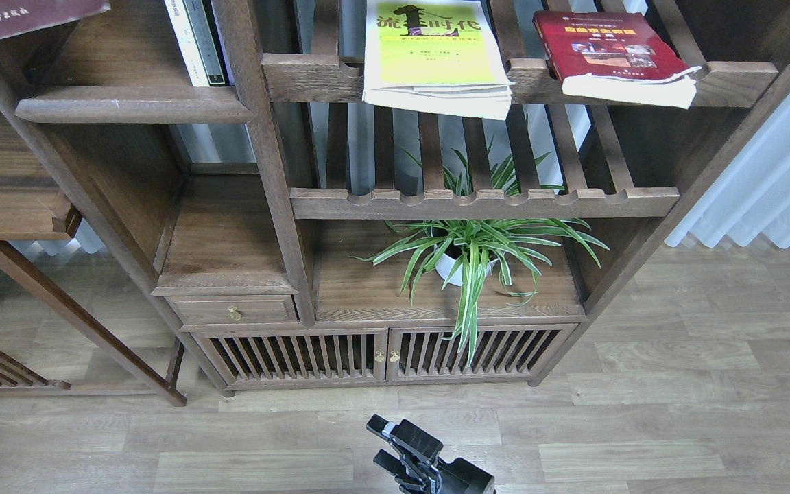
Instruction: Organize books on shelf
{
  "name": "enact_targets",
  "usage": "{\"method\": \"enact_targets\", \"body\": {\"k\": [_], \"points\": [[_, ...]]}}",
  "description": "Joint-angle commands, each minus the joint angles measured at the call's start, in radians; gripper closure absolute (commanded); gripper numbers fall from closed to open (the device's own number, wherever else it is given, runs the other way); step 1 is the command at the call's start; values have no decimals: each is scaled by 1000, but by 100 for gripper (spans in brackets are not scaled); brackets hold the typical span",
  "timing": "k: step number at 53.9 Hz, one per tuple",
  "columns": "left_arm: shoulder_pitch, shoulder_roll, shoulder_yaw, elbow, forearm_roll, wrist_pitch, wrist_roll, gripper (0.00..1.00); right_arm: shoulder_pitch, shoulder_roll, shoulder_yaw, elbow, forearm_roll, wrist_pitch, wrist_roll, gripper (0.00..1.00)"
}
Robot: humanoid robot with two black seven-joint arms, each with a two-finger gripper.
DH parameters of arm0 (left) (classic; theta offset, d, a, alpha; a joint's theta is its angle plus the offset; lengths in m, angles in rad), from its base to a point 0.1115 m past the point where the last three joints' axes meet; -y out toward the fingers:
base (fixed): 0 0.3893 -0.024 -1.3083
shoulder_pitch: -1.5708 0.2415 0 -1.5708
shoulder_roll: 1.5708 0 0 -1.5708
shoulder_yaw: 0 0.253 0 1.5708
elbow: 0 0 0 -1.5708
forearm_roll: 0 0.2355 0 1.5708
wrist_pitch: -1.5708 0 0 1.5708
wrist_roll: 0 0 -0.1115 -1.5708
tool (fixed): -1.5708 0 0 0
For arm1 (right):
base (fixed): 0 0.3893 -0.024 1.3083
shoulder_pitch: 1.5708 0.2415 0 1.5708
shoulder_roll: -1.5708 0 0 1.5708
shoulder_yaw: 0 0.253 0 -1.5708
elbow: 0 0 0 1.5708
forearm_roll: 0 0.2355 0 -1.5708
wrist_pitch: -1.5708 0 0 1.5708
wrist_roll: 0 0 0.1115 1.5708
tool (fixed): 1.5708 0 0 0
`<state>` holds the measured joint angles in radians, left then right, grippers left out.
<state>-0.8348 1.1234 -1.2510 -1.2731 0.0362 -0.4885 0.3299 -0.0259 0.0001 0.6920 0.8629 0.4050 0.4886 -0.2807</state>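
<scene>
The dark maroon book [21, 17] shows only as a corner at the top left edge, above the left end of the shelf [134, 104], a flat dark-brown board with a rounded front edge. Whatever holds it is out of view, and my left gripper is not visible. The yellow-green book [429, 58] and the bright red book [607, 51] lie flat on the upper slatted rack. My right gripper [376, 440] hangs low over the floor at the bottom centre, its fingers apart and empty.
Thin white and dark-green volumes [196, 41] stand at the shelf's right end against the upright post [258, 137]. A potted spider plant [470, 254] sits in the lower compartment. A low side table [4, 178] stands at left. A white curtain [772, 185] hangs at right.
</scene>
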Motion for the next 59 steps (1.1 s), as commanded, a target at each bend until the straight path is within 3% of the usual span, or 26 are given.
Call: {"method": "enact_targets", "body": {"k": [1, 35, 46, 47, 59], "points": [[-46, -17, -2, 66, 100, 0, -6, 94, 1, 0, -2, -1, -3, 0, 0, 1], [-247, -507, 10, 267, 367, 0, -43, 94, 6, 0, -5, 8, -6, 0, 0, 1], [-336, -591, 47, 380, 367, 0, -138, 94, 6, 0, -5, 8, -6, 0, 0, 1], [-355, -620, 56, 430, 367, 0, -176, 94, 6, 0, -6, 8, -8, 0, 0, 1], [-400, -660, 67, 575, 358, 0, -304, 94, 6, 0, -6, 10, -6, 0, 0, 1]]}}
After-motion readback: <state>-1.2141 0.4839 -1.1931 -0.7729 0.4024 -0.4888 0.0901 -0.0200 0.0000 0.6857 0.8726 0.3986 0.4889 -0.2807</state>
